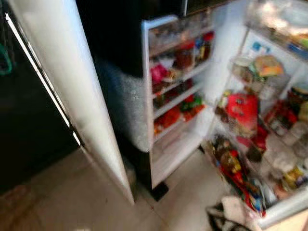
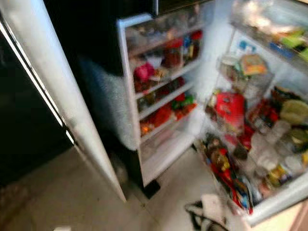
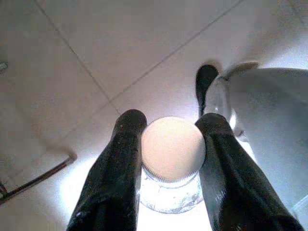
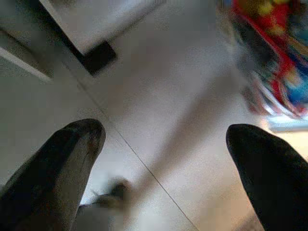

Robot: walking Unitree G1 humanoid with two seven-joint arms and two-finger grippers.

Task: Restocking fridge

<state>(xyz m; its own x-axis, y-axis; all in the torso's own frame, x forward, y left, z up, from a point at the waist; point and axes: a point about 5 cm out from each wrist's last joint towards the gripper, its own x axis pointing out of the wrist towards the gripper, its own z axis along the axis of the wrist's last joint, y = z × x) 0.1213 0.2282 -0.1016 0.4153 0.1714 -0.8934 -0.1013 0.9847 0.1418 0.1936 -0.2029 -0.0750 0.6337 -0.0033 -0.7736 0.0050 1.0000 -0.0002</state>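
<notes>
Your two head views look forward and down into the open fridge (image 1: 250, 110) from close by, sharing its door shelves (image 2: 163, 96), while each wrist camera looks down along its claw at the tiled floor (image 4: 159, 110).

Pale tiled floor (image 1: 72, 197) before the open fridge; door shelves (image 1: 175, 103) crowded with blurred jars, red packets.

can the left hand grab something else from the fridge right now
Probably not. The left hand is shut on a clear jar, fingers clamping its white lid above the floor tiles; it would have to set the jar down first.
</notes>
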